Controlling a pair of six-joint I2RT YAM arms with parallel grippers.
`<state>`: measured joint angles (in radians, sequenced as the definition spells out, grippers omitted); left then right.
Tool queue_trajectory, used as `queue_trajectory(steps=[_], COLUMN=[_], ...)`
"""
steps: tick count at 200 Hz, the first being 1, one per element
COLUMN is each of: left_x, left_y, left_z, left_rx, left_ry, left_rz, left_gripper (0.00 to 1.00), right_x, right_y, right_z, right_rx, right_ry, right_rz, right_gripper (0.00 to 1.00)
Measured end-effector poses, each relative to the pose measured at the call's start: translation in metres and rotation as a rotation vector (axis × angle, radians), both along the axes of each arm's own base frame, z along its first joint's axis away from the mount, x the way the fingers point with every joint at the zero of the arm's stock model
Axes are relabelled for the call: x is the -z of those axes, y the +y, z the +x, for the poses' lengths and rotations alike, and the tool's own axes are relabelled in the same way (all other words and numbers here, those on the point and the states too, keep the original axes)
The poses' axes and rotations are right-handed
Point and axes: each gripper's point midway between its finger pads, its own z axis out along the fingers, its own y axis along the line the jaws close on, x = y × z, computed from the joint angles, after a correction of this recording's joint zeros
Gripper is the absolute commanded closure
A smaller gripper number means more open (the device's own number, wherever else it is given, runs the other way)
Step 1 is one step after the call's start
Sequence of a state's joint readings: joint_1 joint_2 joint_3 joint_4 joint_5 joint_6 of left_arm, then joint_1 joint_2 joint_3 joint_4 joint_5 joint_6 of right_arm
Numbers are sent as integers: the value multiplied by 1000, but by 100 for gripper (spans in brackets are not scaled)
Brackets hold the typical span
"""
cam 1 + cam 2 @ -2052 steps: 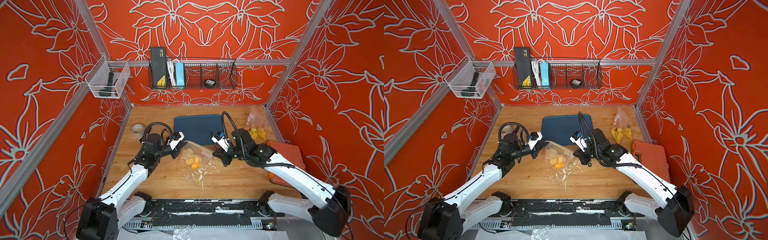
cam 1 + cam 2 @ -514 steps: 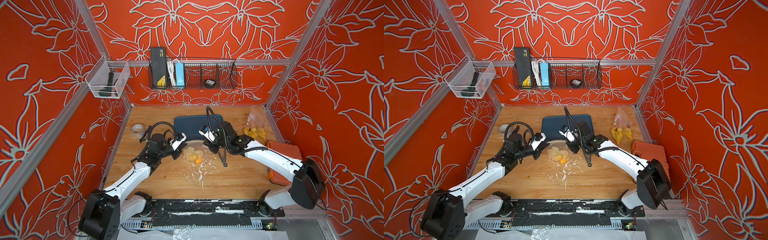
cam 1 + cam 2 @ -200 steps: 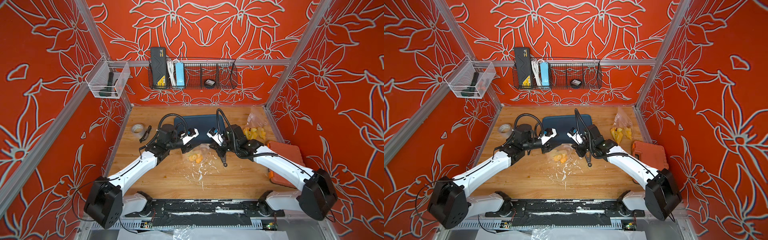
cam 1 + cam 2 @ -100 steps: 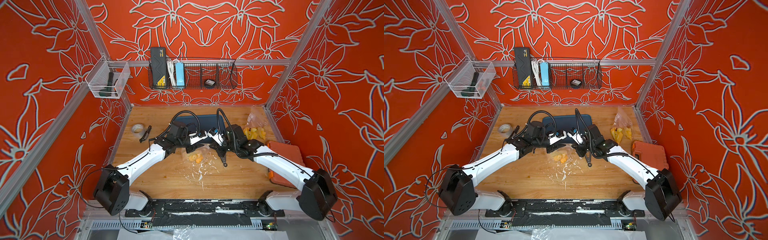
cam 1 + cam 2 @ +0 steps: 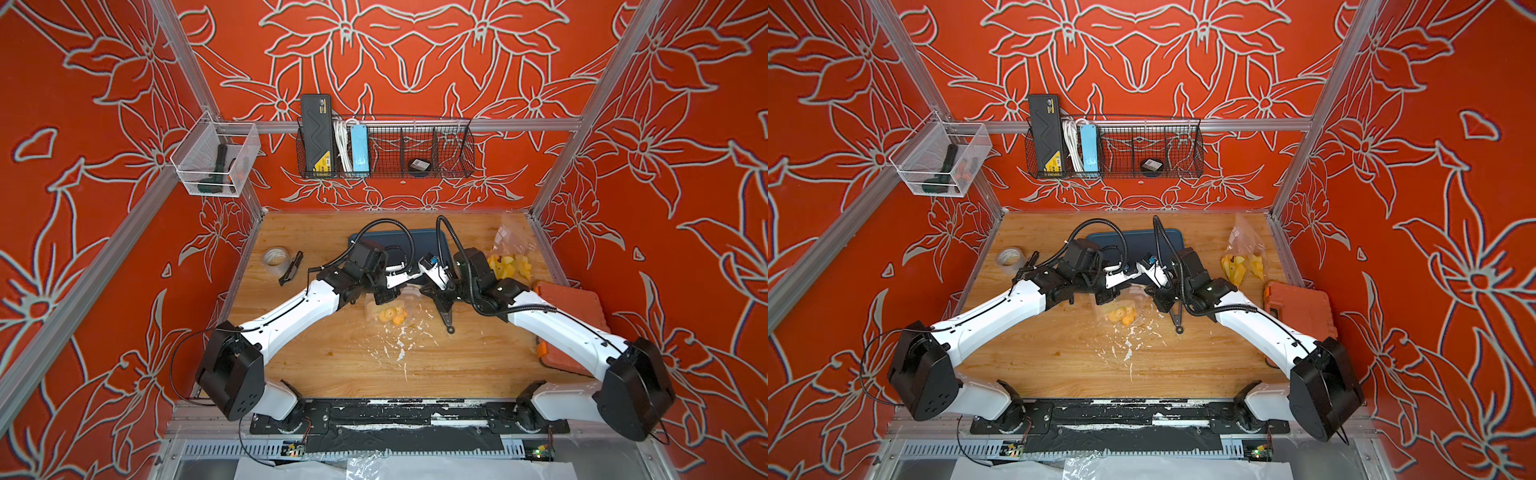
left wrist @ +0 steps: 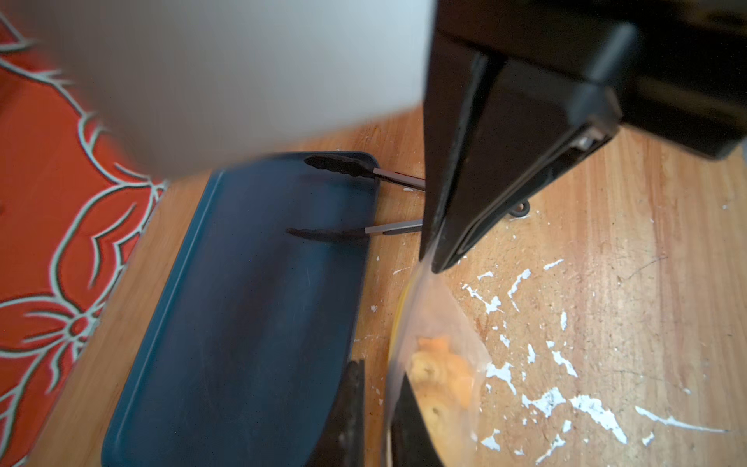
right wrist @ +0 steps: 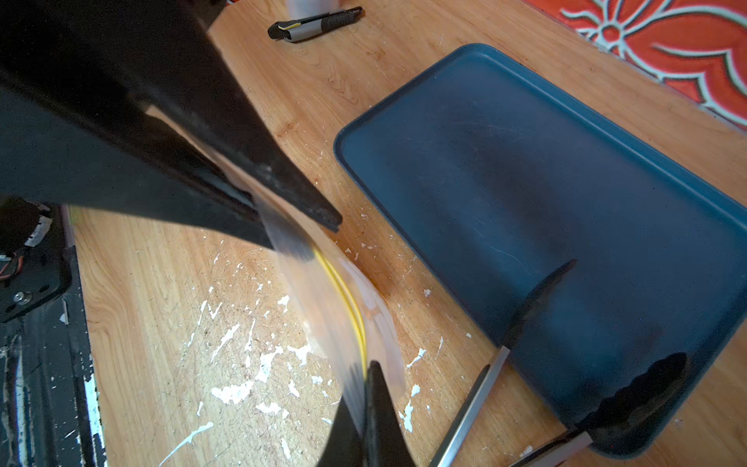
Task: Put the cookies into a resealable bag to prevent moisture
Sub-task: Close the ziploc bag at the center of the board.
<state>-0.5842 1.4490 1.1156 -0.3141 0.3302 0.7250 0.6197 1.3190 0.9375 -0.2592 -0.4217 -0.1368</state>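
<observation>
Left claw (image 6: 380, 388) and right claw (image 7: 366, 386) clamp the resealable bag (image 6: 438, 311); cookies (image 5: 391, 316) inside

Seen from the left wrist, the left claw's two black fingers (image 6: 349, 420) rise from the bottom edge of the frame, closed on the bag's clear top edge; the right claw comes down from the upper right of that frame and pinches the same edge higher up; seen from the right wrist, the right claw's tips stand at the bottom centre, clamped over the yellow zip strip (image 7: 349, 299), and the left claw reaches in from the upper left, gripping the same edge farther along; a short curved run of strip spans between the two grips. Both top views place the bag at the centre of the frame, hanging from the claws down to the tabletop (image 5: 332, 365); the cookies, orange and yellow, lie bunched in its bottom, just below the claws. Above the bag in the frame lies a dark blue tray (image 5: 424, 241); black-tipped tongs (image 6: 339, 165) lie with their tips over the tray's corner and their handles on the wood, just right of the bag. White flecks (image 5: 399, 347) scatter the tabletop below the bag; a tape roll (image 5: 275, 257) and a utility knife (image 5: 291, 269) sit at centre left; a second clear bag (image 5: 509, 266) with yellow chunks and an orange case (image 5: 569, 320) sit at the right edge of the tabletop.
</observation>
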Motion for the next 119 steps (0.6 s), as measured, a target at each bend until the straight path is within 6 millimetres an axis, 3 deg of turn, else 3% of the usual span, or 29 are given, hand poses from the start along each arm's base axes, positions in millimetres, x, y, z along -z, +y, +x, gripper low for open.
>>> queue_trajectory(steps=[17,119], left_x=[3,0], left_y=[2,21], left_z=[-1,0], left_rx=[-6,-76], left_ry=[5,-62], left_rz=[16,85], left_gripper=[99,100], right_x=[1,-3], right_y=[0,-12], right_z=[0,15], right_rx=[5,85], right_ry=[1,-16], right_rz=[2,24], right_gripper=[100,100])
